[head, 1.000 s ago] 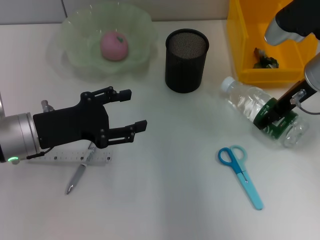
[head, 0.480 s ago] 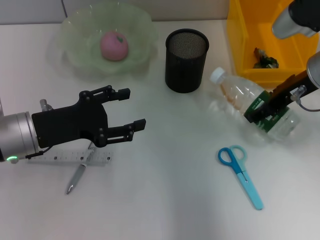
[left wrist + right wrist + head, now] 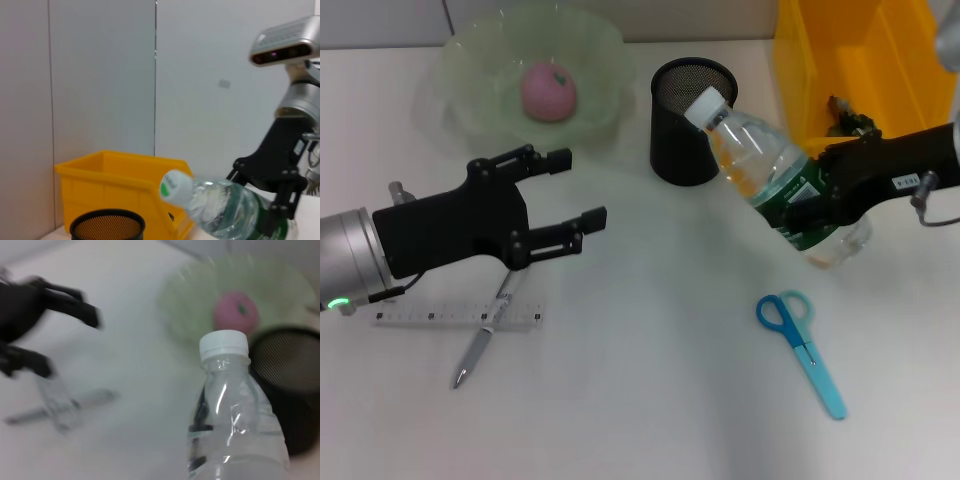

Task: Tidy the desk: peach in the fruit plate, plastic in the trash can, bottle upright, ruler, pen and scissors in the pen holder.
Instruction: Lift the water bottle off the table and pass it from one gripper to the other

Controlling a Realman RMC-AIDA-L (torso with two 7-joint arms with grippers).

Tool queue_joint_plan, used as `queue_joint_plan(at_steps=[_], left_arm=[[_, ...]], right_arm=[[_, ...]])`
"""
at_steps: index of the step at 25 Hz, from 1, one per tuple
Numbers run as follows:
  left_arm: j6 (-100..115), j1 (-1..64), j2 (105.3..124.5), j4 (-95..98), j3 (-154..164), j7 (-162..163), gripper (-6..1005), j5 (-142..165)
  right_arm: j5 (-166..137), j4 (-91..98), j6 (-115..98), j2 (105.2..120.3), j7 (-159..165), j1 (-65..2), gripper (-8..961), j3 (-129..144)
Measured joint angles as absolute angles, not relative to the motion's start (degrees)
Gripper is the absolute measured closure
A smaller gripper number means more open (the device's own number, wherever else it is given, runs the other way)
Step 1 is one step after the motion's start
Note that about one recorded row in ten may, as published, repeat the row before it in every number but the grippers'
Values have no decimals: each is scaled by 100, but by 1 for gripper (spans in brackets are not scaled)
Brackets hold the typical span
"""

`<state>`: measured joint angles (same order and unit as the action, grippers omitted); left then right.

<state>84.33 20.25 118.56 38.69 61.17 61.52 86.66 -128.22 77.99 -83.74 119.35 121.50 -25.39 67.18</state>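
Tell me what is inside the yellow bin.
The yellow bin holds one small dark, crumpled item near its front wall, visible in the head view. The right tool, shut on the bottle, covers the bin's near edge, so anything lower cannot be seen.

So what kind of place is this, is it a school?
Probably an office or lab desk. There's a mesh pen holder, a ruler with a pen, blue scissors, and plain wall panels behind. It could be a classroom, but nothing shows that.
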Motion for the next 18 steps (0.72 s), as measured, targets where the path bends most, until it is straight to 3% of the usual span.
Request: queue_joint_plan(at_steps=[10, 18], left_arm=[[8471, 2030, 11849, 3867, 6108, 6237, 205, 8364], [8793, 2053, 11831, 3896, 6077, 6676, 205, 7952]], right_arm=[[-10249, 7099, -8369, 11935, 9641, -1802, 188, 6641], [-8330, 5141, -8388, 11935, 6923, -1886, 182, 6690]])
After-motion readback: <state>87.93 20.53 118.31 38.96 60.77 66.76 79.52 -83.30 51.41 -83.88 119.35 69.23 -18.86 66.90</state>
